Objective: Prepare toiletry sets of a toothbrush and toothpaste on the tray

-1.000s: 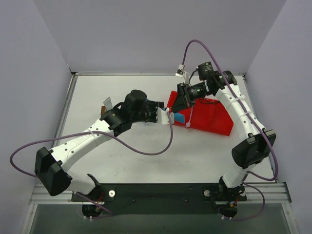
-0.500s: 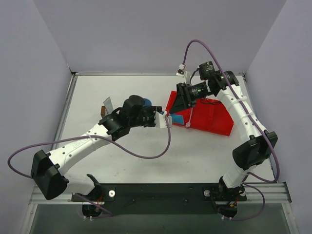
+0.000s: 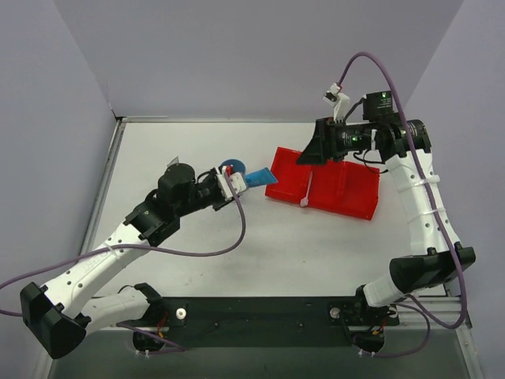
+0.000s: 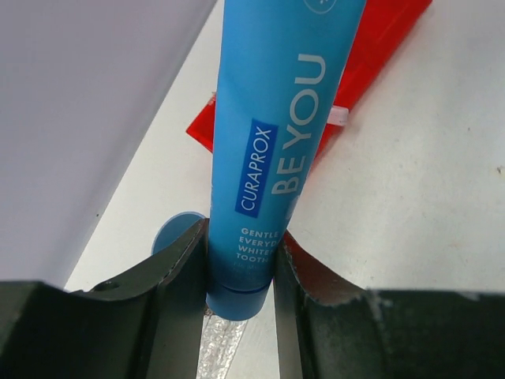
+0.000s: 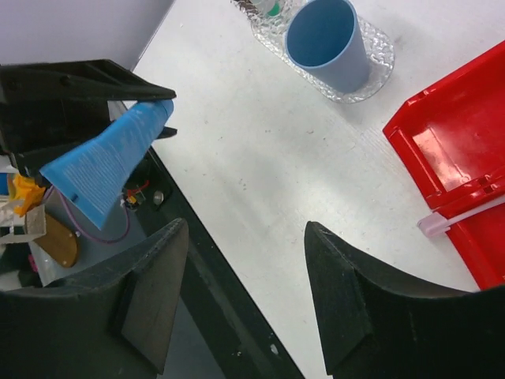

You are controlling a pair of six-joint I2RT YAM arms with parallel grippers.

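Pinches the toothpaste, a bright blue tube, by its capped end between the fingers of the left gripper, held clear of the counter. Sets the tube's long axis roughly left to right in the top view, cap toward the left arm, flat crimped end aimed at the red bin and just short of its near-left corner. Carries CURAPROX BE YOU in white along the tube in the left wrist view.

Hangs just beside the blue cup, upright and mouth up at one rounded end of the tray. Spreads the fingers of the right gripper wide, gripping nothing, up above the far-left corner of the red bin.

Shows the toothbrush lying in the red bin along the divider between the two compartments, long axis near to far, one end poking past the near rim; cannot tell which compartment.

Hides most of the tray under the left arm in the top view, with only a glittery sliver below the cap from the left wrist. Cuts the tray's other end at the top edge of the right wrist view, small items there too cropped to name, and crops the toothbrush at that view's right edge
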